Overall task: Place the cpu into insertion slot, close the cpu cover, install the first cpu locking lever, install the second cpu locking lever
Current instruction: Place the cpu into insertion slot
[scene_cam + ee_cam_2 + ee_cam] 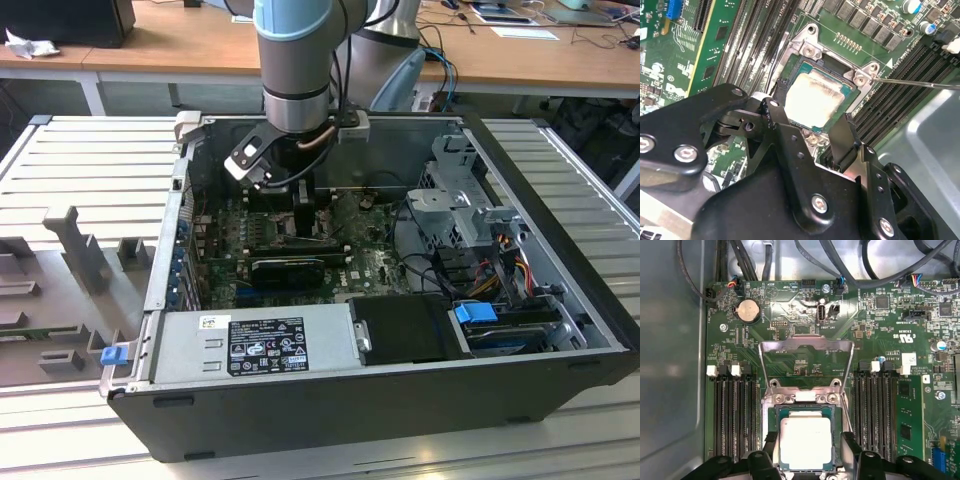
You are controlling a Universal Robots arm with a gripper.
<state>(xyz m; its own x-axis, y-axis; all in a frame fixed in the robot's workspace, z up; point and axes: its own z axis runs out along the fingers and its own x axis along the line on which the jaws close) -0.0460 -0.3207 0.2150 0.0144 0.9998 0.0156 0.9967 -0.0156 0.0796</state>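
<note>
The arm is a silver-grey cylindrical tube topped by a pale blue joint cap, with a black ring band around its lower section. A black cable runs down its side on the exterior view's right, and a copper-coloured cable loops at the wrist. The hand is matt black, built of flat, rounded link plates joined by silver round-head screws. Its two fingers are narrow black bars.

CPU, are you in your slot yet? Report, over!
Open fingers straddle cpu. It sits in insertion slot. The cpu cover is raised, nothing blocking.
</note>
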